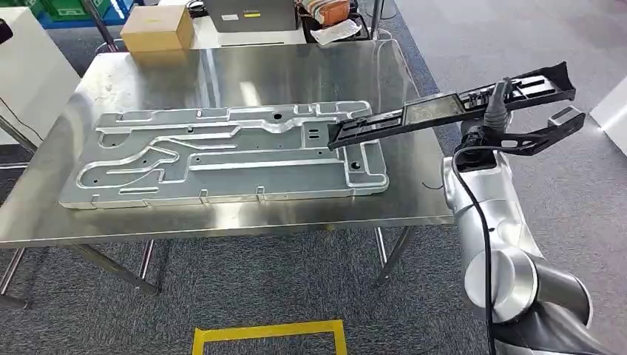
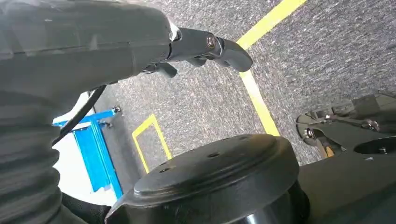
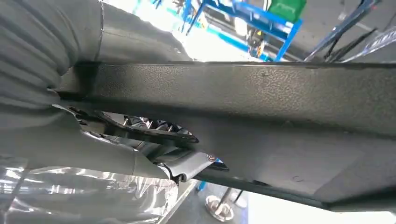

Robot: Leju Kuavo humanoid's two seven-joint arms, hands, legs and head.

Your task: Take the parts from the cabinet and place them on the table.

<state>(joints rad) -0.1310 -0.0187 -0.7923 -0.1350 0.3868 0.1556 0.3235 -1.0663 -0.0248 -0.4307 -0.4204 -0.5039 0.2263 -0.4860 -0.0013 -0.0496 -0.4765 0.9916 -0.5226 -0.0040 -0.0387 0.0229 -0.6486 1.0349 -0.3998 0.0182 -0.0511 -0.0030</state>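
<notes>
Presently on record: one steel table [image 1: 222, 222] on grey carpet, bearing a large machined metal plate [image 1: 222, 159] laid flat; a cardboard box [image 1: 157, 29] at its far edge; yellow tape [image 1: 270, 334] on the floor in front. Right hand [image 1: 497, 118], beside the table's right end, grips a long black plastic part [image 1: 451, 107] whose near tip overhangs the plate's right end. Left hand [image 2: 205, 46] hangs over the carpet, fingers curled in, holding nothing.

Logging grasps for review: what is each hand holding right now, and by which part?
The right hand holds a long black plastic part toward its outer end, the rest reaching over the table. The left hand holds nothing.
</notes>
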